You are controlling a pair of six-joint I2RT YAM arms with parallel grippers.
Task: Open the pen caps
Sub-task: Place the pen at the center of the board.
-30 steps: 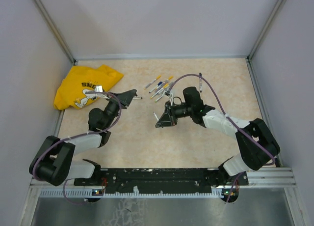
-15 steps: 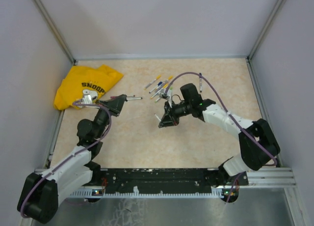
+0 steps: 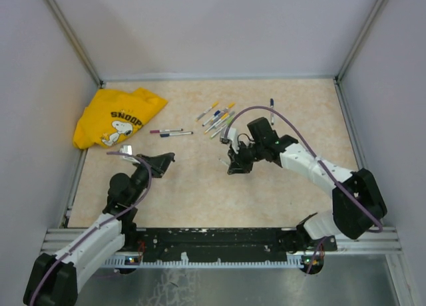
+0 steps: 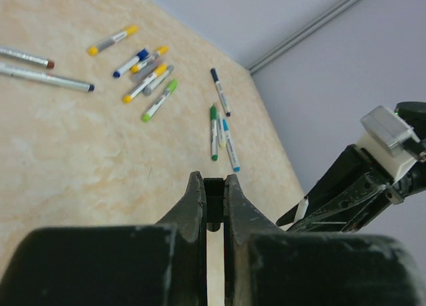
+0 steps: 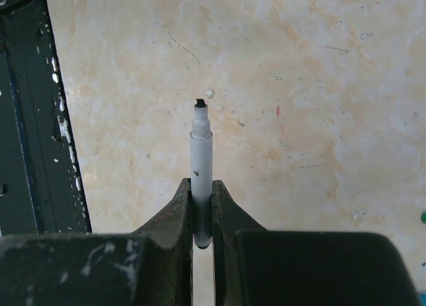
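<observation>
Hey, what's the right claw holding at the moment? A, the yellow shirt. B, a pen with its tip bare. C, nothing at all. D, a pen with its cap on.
B: in the right wrist view the right claw is shut on a grey-white pen whose dark tip is uncovered.

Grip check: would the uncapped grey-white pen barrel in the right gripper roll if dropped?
Probably stiff and light: the thin grey-white pen barrel juts straight from the right gripper. Being round, it would likely roll on the tabletop.
</observation>
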